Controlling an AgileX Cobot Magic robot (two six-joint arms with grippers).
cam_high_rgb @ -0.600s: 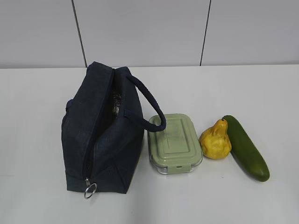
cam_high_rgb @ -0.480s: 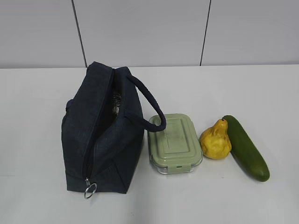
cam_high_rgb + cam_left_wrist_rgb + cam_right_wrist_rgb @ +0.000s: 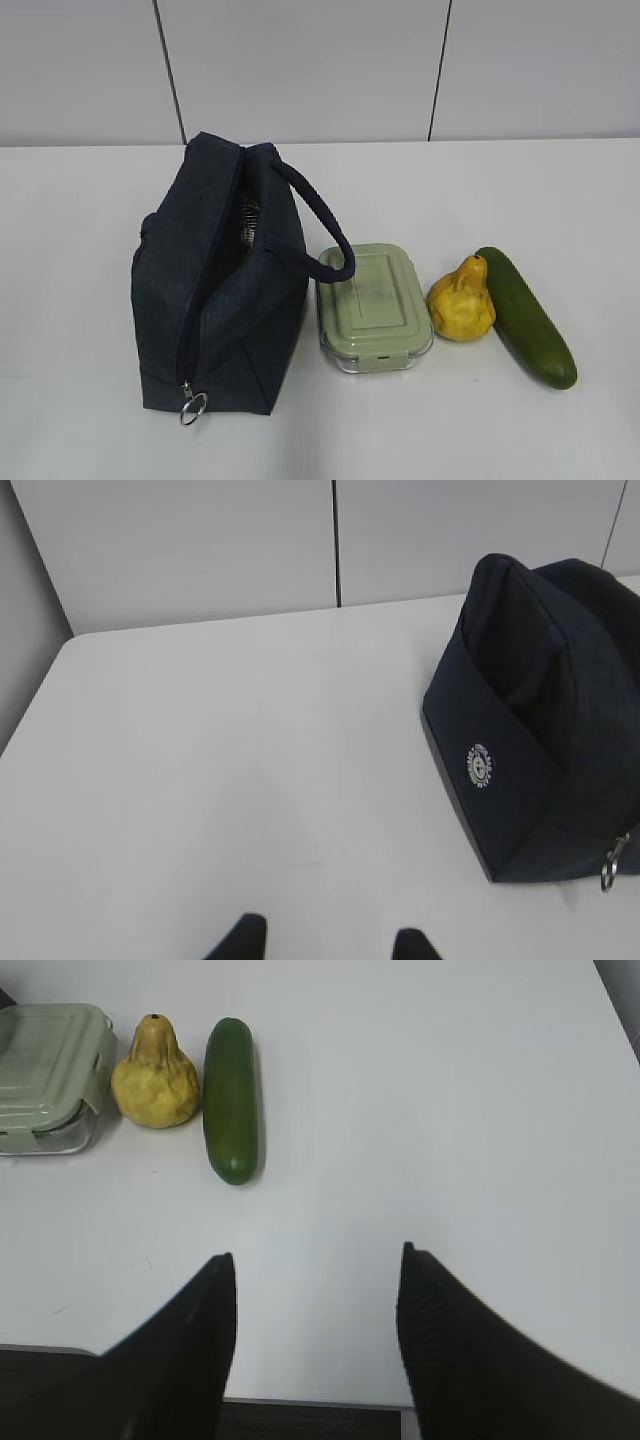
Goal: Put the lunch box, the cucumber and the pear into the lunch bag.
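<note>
The navy lunch bag [image 3: 215,280] stands at the left of the exterior view, its zipper partly open at the top and its padded handle [image 3: 325,225] drooping onto the lunch box [image 3: 373,305]. Right of the box lie the yellow pear [image 3: 461,303] and the dark green cucumber [image 3: 527,316]. Neither arm shows in the exterior view. My left gripper [image 3: 328,935] is open and empty over bare table, left of the bag [image 3: 540,720]. My right gripper [image 3: 318,1260] is open and empty near the front table edge, short of the cucumber [image 3: 231,1097], pear [image 3: 155,1075] and box [image 3: 45,1070].
The white table [image 3: 470,190] ends at a grey panelled wall behind. The bag's metal ring pull [image 3: 193,405] hangs at its near end and shows in the left wrist view [image 3: 612,865]. The table's front edge [image 3: 320,1402] lies under my right gripper.
</note>
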